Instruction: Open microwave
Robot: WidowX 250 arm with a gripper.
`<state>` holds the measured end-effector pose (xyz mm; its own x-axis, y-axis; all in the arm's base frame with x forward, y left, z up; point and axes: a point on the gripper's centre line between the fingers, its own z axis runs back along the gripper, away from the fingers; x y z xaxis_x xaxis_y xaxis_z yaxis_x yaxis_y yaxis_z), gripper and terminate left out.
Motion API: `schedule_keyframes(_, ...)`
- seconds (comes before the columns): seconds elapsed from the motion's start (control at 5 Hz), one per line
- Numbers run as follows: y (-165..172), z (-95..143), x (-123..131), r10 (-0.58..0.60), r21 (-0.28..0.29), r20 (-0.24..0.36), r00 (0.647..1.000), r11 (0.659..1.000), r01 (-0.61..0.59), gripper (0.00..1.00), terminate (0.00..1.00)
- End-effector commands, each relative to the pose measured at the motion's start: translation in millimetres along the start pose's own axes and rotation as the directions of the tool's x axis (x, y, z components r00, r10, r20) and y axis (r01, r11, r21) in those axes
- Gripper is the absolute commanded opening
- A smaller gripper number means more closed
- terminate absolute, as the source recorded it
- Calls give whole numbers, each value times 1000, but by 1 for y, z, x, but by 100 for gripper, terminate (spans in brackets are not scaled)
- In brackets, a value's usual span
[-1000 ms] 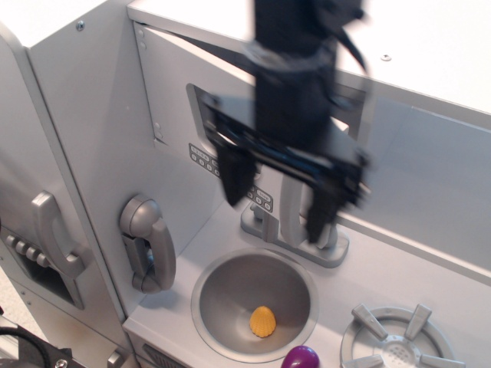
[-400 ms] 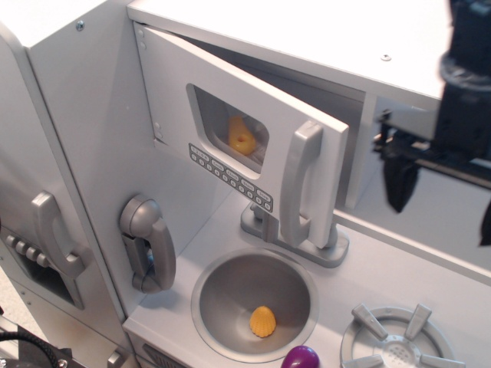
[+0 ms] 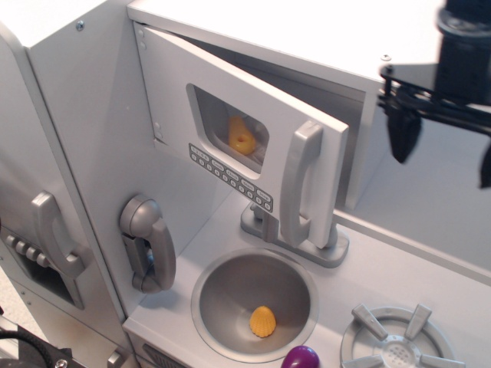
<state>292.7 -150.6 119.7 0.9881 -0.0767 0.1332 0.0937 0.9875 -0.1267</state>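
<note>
The microwave point(image 3: 230, 115) is a silver-grey compartment at the top of the toy kitchen. Its flat door is swung partly open toward me, hinged on the left. The door has a small window, a button row point(image 3: 230, 178) and a vertical grey bar handle point(image 3: 298, 184) on its right edge. A yellow toy point(image 3: 241, 136) shows through the window. My gripper point(image 3: 445, 149) is at the upper right, away from the door and above the counter. Its two dark fingers point(image 3: 403, 134) are spread apart with nothing between them.
A grey telephone handset point(image 3: 149, 244) hangs on the left wall. A round sink point(image 3: 222, 307) holds a yellow toy point(image 3: 262, 321). A purple object point(image 3: 300, 357) lies at the front edge. A burner point(image 3: 395, 341) is at the lower right. A tall grey panel with curved handle point(image 3: 54, 234) stands far left.
My gripper was in front of the microwave door a second ago. It has moved away to the right. The door stands partly open.
</note>
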Motion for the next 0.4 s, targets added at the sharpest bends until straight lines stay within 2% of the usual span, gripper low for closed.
schedule_keyframes(0.0, 40, 33, 0, -31, 50, 38, 999, 998, 29, 100, 0)
schedule_keyframes(0.2, 63, 34, -12, -33, 63, 38, 999, 998, 31, 100, 0)
